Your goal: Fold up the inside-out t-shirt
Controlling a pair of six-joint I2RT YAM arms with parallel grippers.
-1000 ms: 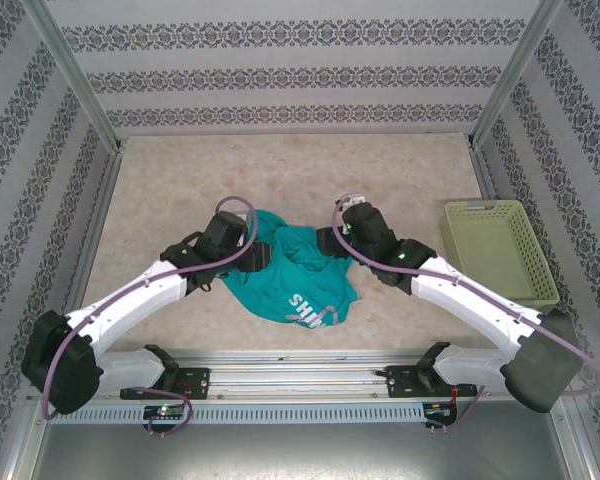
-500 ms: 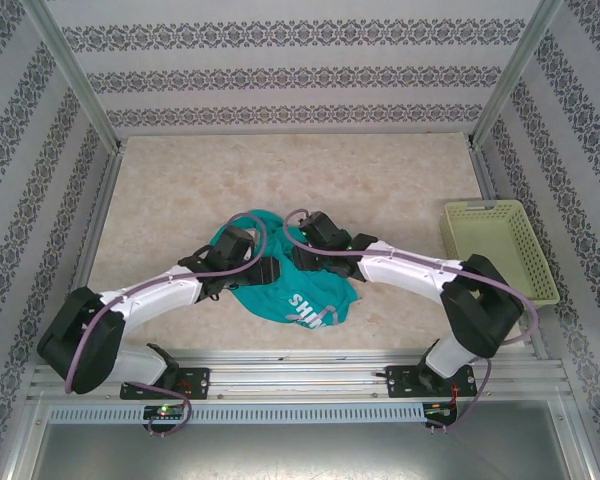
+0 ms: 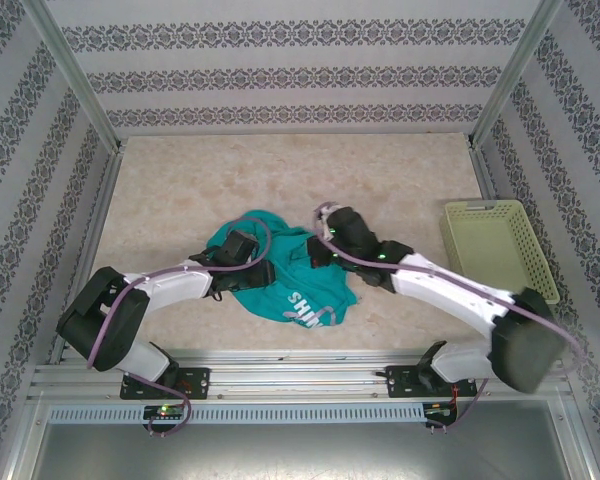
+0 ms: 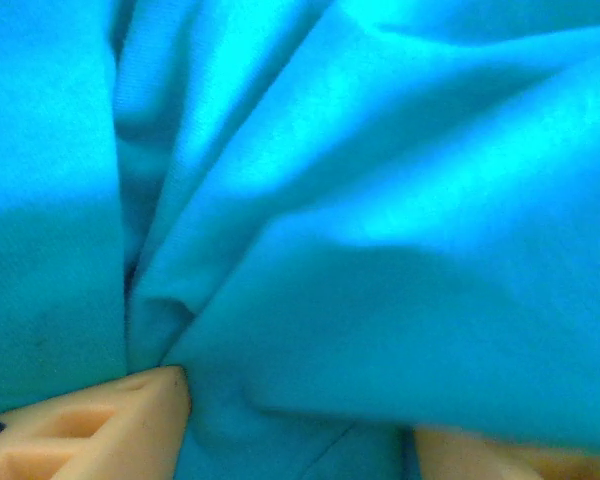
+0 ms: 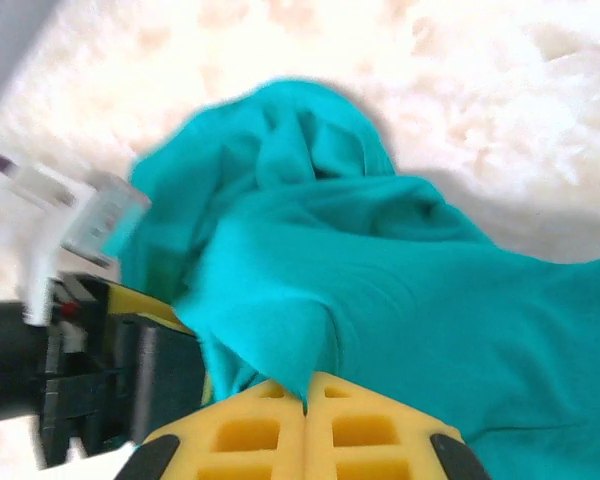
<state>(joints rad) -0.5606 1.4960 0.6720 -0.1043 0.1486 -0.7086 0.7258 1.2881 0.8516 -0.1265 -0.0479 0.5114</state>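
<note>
My soft teal-green cloth t-shirt (image 3: 280, 290) is plain apart from white lettering, and it lies on a mottled beige bench (image 3: 280, 180). My right hand (image 5: 305, 400) has yellow fingers. The slatted plastic basket (image 3: 495, 245) is pale yellow-green, and the papered walls (image 3: 280, 80) are white with grey ornamental stripes.

— What stands on the table (image 3: 280, 170)?
— A pale yellow-green basket (image 3: 480, 207) with slotted walls lies lengthwise along the right edge, about midway along it.
— And around the table?
— Patterned walls (image 3: 300, 75) close three sides, and a metal rail (image 3: 300, 375) runs along the near edge.
</note>
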